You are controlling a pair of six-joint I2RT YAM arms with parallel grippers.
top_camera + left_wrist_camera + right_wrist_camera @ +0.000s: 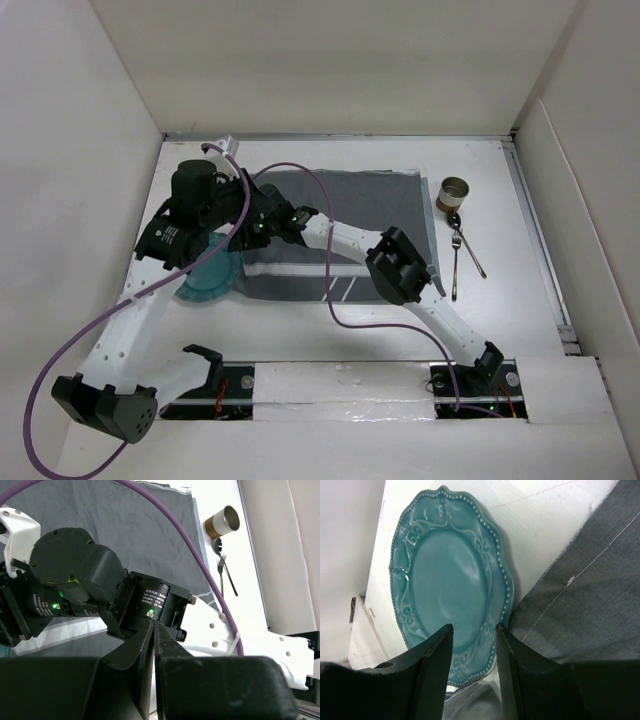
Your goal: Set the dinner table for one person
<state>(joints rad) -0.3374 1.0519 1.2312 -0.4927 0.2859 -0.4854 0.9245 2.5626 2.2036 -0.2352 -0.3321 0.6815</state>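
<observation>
Top external view, left to right: the dinner table [500, 310] spans the scene beneath both my arms. My left gripper [154, 636] has its jaws pressed together, empty. A teal plate [210, 283] lies at the left edge of the striped grey mat [370, 200]. My right gripper [474, 630] hangs over the plate, jaws apart. A cup [453, 193] and cutlery [456, 250] lie far right.

Bright, even overhead light, soft shadows. Pale sheen on teal plate [447, 585] centre; narrow shadow along plate's right edge; dark foreground below plate blurred, out of focus
</observation>
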